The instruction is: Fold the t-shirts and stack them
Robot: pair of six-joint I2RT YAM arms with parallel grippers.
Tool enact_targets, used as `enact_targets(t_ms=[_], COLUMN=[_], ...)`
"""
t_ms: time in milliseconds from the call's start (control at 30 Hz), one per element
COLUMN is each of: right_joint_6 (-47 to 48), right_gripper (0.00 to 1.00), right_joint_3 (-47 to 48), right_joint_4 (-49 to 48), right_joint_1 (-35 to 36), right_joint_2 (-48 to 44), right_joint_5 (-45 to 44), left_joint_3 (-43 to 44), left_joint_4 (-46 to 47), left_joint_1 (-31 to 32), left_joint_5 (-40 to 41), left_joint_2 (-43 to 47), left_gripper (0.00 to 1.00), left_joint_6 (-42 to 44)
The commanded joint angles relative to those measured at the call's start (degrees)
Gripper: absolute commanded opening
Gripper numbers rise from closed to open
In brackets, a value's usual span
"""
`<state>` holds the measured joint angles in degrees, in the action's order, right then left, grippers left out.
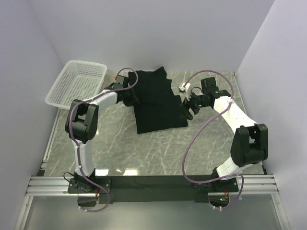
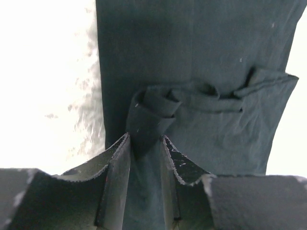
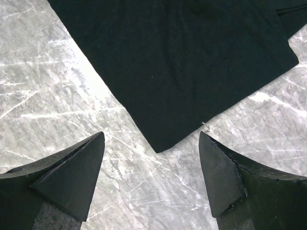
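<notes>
The t-shirt (image 1: 156,103) is lying on the worktop (image 1: 144,148). The basket (image 1: 76,84) is sitting to the left of the t-shirt, well apart from it. The left tool (image 1: 128,97) is resting at the t-shirt's left edge, with a bunched fold of the t-shirt sitting between its fingers (image 2: 115,163) and touching both. The right tool (image 1: 187,111) is hanging at the t-shirt's right edge, with a t-shirt corner lying below the gap between its spread fingers (image 3: 72,172).
</notes>
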<state>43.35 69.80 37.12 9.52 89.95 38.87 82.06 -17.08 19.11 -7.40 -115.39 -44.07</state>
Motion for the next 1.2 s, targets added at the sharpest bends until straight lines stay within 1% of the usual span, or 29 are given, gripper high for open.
enact_targets(t_ms=[0, 100, 200, 233, 400, 433, 500, 533, 633, 700, 767, 800, 833, 867, 900, 933, 967, 1000, 1033, 1067, 1100, 1167], right_joint_6=[-0.6, -0.9, -1.2, -1.3, 0.8, 1.6, 2.6, 3.8, 6.6, 8.1, 11.8, 13.6, 17.3, 19.4, 21.1, 24.6, 26.1, 27.7, 31.6, 33.3, 34.8, 36.4], right_gripper=[0.86, 0.85, 0.86, 0.86, 0.86, 0.86, 0.86, 0.86, 0.86, 0.86, 0.87, 0.88, 0.88, 0.89, 0.89, 0.9, 0.9, 0.91, 0.91, 0.91, 0.91, 0.92], right_joint_3=[-0.5, -0.5, -0.5, -0.6, -1.4, -1.9, -2.3, -2.5, -2.8, -3.3, -4.4, -4.9, -5.5, -5.7, -5.6, -5.6, -5.6, -5.6, -5.9, -6.2, -6.4, -7.0], right_joint_4=[-1.7, -1.7, -1.6, -1.7, -1.4, -1.7, -1.5, -1.5, -1.1, -1.4, -1.5, -1.4, -1.2, -0.7, 0.0, 0.4, 0.6, 1.1, 1.4, 1.4, 1.3, 0.2], right_joint_1=[-0.7, -1.0, -1.3, -1.6, -1.5, -1.6, -1.6, -1.6, -1.6, -1.7, -1.7, -1.6, -1.5, -1.5, -1.4, -1.5, -1.5, -1.4, -1.5, -1.3, -1.3, 0.1], right_joint_2=[-2.5, -2.2, -2.1, -2.2, -2.5, -2.8, -3.0, -3.2, -3.6, -4.1, -4.2, -4.1, -3.4, -2.9, -2.1, -0.7, 0.0, 0.7, 1.6, 1.8, 2.1, 2.9], right_joint_5=[1.6, 1.6, 1.3, 1.1, -1.2, -1.4, -2.0, -2.2, -2.2, -2.0, -0.8, -0.6, -0.6, -0.6, -1.0, -1.5, -2.3, -2.7, -2.9, -2.8, -3.0, -4.3], left_joint_3=[4.2, 6.8, 8.0, 7.9, 6.1, 5.8, 5.6, 5.7, 6.3, 6.2, 5.3, 3.7, 2.6, 1.1, -2.2, -4.3, -6.5, -11.3, -13.7, -16.4, -21.1, -25.3], left_joint_4=[-3.8, -7.3, -9.5, -9.7, -8.8, -8.1, -7.1, -6.9, -6.6, -7.3, -7.6, -7.7, -7.7, -7.5, -7.4, -7.3, -6.9, -6.0, -5.3, -4.5, -3.5, -0.4], left_joint_1=[0.0, 0.0, -0.3, -0.4, -1.0, -1.1, -1.1, -1.1, -1.1, -1.1, -1.1, -1.1, -1.0, -1.0, -1.0, -0.7, -0.4, 0.6, 1.1, 1.6, 2.5, 3.6], left_joint_5=[4.1, 6.9, 7.2, 9.1, 9.9, 9.3, 8.5, 8.3, 7.9, 8.6, 8.3, 7.9, 6.5, 5.0, 1.5, 0.1, -1.3, -2.3, -3.8, -4.8, -5.6, -7.6], left_joint_2=[-2.2, -4.8, -6.5, -6.7, -5.0, -4.6, -2.9, -2.3, 0.4, 3.1, 6.6, 7.8, 9.1, 11.9, 13.3, 14.7, 17.7, 19.3, 21.0, 24.1, 25.5, 28.8], left_gripper=[0.34, 0.29, 0.24, 0.2, 0.2, 0.27, 0.38, 0.47, 0.55, 0.57, 0.58, 0.59, 0.59, 0.6, 0.6, 0.6, 0.6, 0.6, 0.6, 0.6, 0.6, 0.6], left_joint_6=[2.0, 1.8, 1.5, 1.5, 1.3, 1.4, 2.0, 2.2, 3.0, 3.5, 4.5, 5.0, 5.6, 5.7, 5.5, 5.3, 5.1, 4.2, 3.3, 2.4, 1.4, -2.5])
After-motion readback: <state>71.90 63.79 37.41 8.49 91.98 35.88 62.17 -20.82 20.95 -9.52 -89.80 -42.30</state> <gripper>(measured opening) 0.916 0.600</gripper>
